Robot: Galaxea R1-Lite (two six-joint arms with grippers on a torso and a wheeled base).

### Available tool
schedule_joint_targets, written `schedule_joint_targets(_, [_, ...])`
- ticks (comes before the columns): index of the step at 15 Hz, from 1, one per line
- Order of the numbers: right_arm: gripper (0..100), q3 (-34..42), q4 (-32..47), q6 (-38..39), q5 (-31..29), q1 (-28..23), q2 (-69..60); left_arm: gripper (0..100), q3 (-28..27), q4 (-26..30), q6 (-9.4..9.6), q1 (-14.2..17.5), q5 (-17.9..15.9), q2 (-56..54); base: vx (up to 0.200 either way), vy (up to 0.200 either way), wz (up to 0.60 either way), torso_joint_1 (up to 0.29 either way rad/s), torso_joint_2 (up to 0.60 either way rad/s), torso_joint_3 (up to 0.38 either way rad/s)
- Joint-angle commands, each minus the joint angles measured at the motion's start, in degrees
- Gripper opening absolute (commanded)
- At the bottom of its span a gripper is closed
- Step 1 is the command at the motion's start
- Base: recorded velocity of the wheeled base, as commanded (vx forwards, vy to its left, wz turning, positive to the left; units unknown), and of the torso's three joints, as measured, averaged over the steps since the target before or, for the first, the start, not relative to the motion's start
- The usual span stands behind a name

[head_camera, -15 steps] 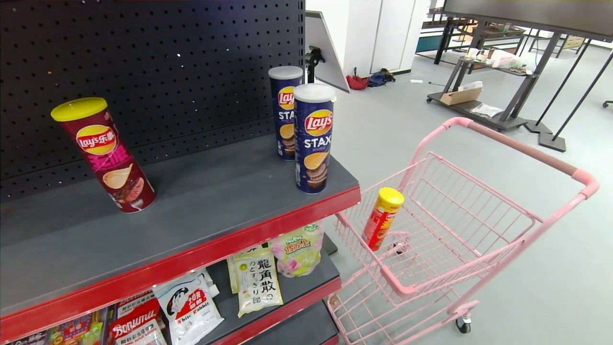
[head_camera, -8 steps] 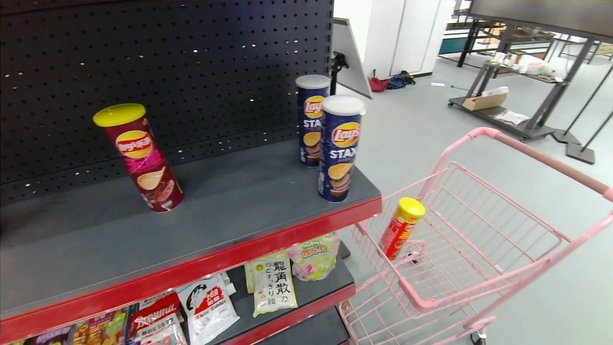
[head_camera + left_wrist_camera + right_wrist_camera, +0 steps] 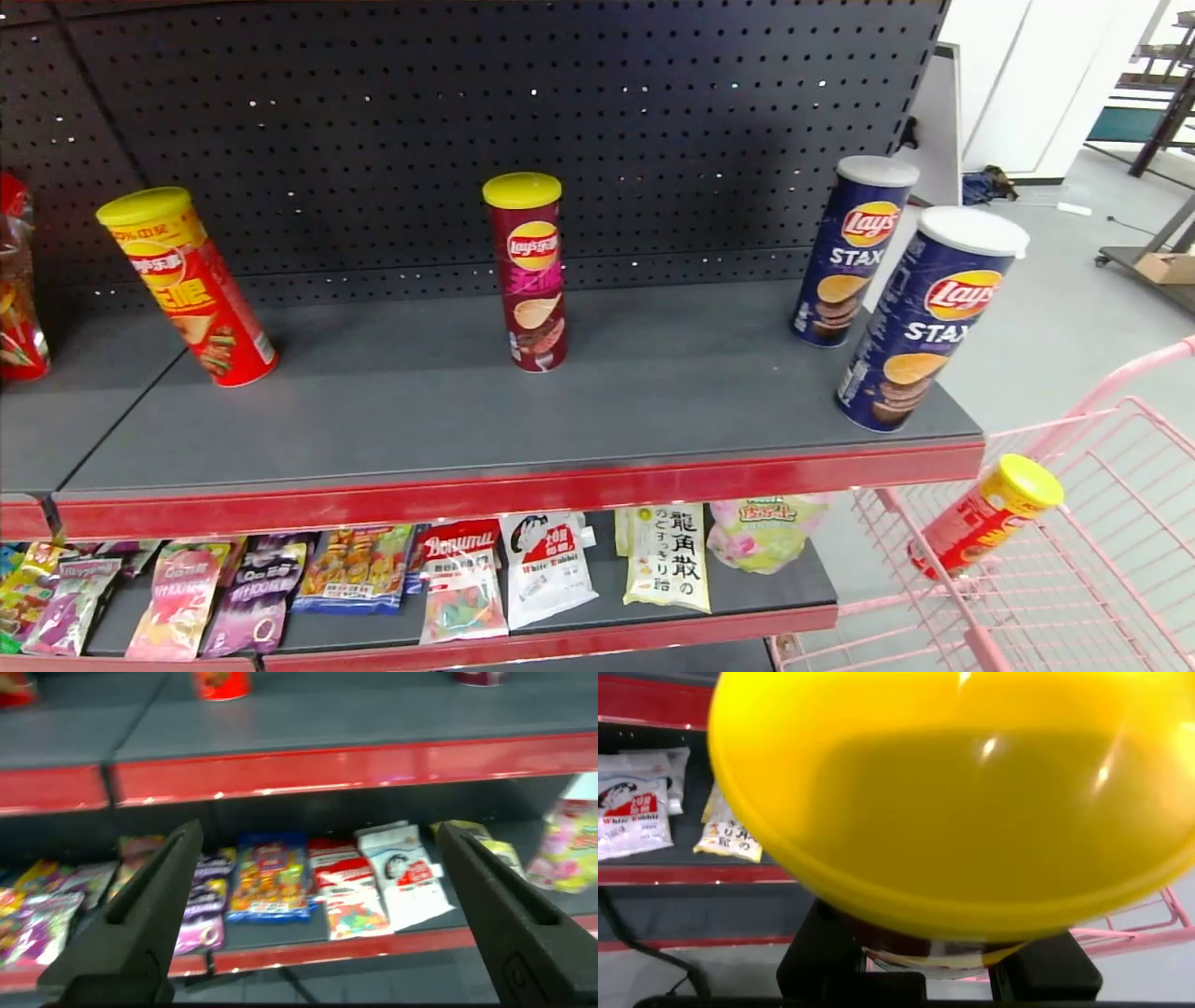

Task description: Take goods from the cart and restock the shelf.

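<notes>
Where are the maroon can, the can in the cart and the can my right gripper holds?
maroon can (image 3: pixel 534 289), head view, middle of body.
cart can (image 3: pixel 966 534), head view, red body.
held can (image 3: pixel 952 812), right wrist view, yellow lid.

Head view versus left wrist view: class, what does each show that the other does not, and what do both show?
Head view, not left wrist: two blue cans and the pink cart. Left wrist, not head: the left gripper, open. Both: the shelf's red front edge and the snack bags on the lower shelf.
</notes>
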Motion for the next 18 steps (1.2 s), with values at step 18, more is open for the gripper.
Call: schedule_joint_targets(18, [0, 5.9, -2.3, 1.02, 4.63, 0.79, -10.49, 100, 0.0, 0.02, 0.08, 0.0, -0.04, 0.07, 0.0, 0.067, 0.0, 0.0, 0.0, 0.0])
